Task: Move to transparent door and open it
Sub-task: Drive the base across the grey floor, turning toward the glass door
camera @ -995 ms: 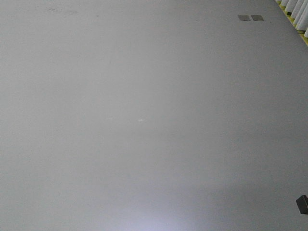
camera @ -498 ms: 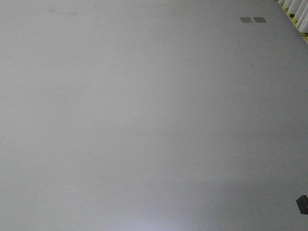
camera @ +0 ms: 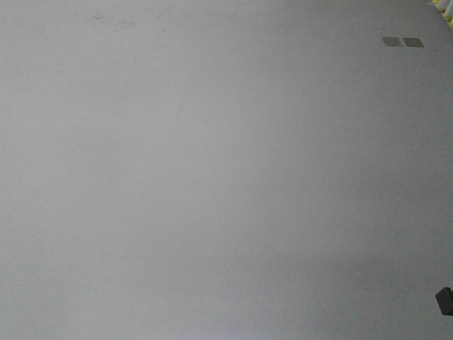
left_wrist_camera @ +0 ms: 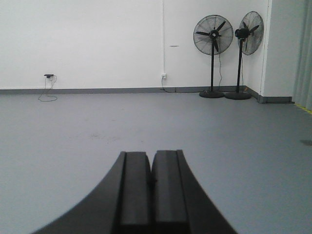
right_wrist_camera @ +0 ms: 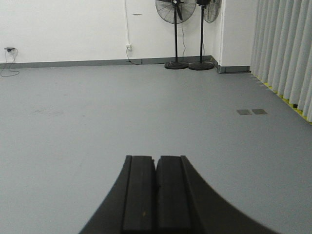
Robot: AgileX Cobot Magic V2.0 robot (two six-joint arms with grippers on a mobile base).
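Observation:
The transparent door is out of view in every frame. My left gripper (left_wrist_camera: 151, 155) is shut, its two dark fingers pressed together with nothing between them, pointing across bare grey floor toward a white wall. My right gripper (right_wrist_camera: 156, 158) is also shut and empty, aimed over the same floor. In the front-facing view mostly grey floor shows, with a small dark part of the robot (camera: 444, 300) at the lower right edge.
Two black pedestal fans (left_wrist_camera: 213, 53) (right_wrist_camera: 175, 34) stand by the far white wall's corner. A wall socket with cable (left_wrist_camera: 48, 78) is at far left. White vertical blinds (right_wrist_camera: 285, 53) line the right side, above a yellow strip. Two floor plates (camera: 403, 42) (right_wrist_camera: 251, 112) sit ahead right.
In the front-facing view the two floor plates have slid right and down, and the blinds at the top right corner have mostly left the frame.

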